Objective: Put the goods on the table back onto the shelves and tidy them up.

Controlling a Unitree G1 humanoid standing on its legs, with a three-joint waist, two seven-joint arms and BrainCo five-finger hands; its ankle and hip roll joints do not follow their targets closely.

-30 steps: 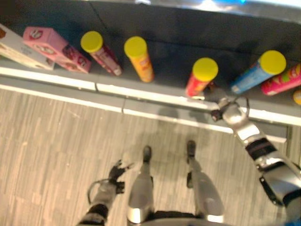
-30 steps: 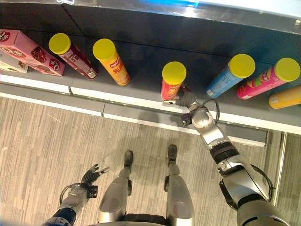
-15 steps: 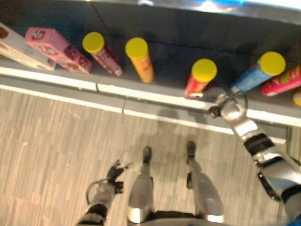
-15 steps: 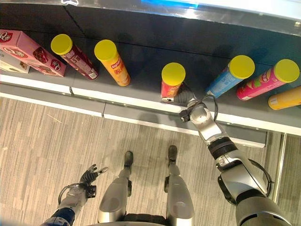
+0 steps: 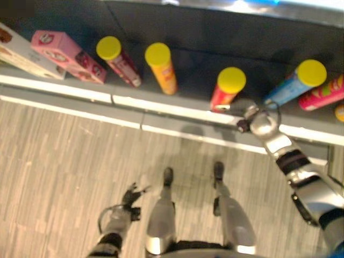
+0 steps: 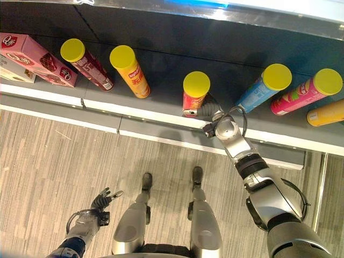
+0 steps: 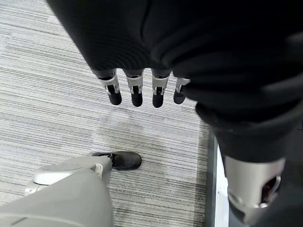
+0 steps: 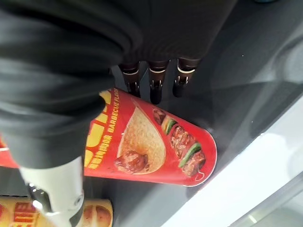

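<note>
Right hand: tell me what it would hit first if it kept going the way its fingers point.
Probably the red can: the right hand is beside its lower end with fingers extended past it, perhaps already touching. Beyond lies the shelf's dark back wall.

Dark shelf (image 6: 161,48) with upright yellow-lidded tubes (image 6: 194,92) and pink boxes (image 6: 37,54) at left.

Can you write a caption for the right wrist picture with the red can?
The robot's right hand reaches its fingers around a red crisp tube standing on the dark shelf.
</note>
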